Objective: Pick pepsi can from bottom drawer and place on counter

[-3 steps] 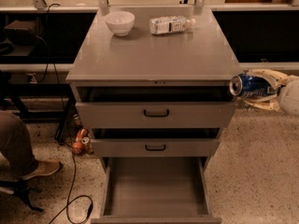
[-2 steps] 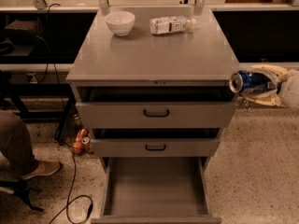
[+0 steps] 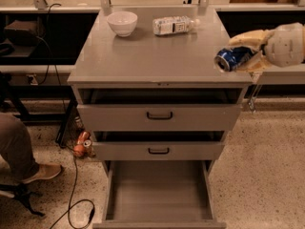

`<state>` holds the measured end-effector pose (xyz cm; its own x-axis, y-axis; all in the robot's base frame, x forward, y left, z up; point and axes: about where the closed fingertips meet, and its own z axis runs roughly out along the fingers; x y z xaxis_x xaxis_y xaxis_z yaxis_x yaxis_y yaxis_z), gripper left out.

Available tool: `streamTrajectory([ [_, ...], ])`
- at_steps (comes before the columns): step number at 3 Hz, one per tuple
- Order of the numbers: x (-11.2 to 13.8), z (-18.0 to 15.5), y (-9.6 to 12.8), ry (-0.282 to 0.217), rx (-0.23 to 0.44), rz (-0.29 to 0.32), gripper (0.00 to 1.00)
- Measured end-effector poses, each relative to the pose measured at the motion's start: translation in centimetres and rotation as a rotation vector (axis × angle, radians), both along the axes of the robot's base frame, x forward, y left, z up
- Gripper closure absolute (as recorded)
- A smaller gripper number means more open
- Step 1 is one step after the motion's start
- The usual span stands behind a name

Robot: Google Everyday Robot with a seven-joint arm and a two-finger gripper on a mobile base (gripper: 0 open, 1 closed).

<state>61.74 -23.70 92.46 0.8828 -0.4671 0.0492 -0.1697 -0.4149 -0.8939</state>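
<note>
Item: pepsi can [image 3: 229, 59], blue w/ silver end, held sideways in claw [image 3: 245, 54], which is pinched on it from the right. Change vs. a sec ago: claw and can were lower, off the cabinet's right side at about top-drawer level; now raised and shifted left, can at the counter's [image 3: 157, 56] right front edge. Can't tell whether it touches the surface or hangs just above. Meaning, as judged: pick from the drawer is done, carry nearly done; remaining is set-down and release, pref. further in from the edge so it doesn't roll off. Containers: bottom drawer [image 3: 159, 194] pulled fully out, floor bare, nothing in it. Middle drawer [image 3: 158, 150] and top drawer [image 3: 159, 116] each open a crack, insides dark, contents not visible. Bowl [image 3: 122, 23], white, back left of counter, looks empty. Water bottle [image 3: 174, 26] on its side at back, well apart from can. Orange cans [image 3: 81, 144] on floor, left of cabinet.
</note>
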Motion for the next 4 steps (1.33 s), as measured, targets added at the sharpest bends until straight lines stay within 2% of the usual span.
streamTrajectory([
  [1, 1.1, 1.0, 2.8, -0.065, -0.163, 0.113, 1.0],
  [2, 2.6, 0.4, 6.5, -0.108, -0.32, 0.217, 1.0],
  [3, 4.2, -0.4, 8.5, -0.108, -0.365, 0.227, 1.0],
  [4, 6.0, -2.0, 10.0, -0.084, -0.419, 0.222, 1.0],
])
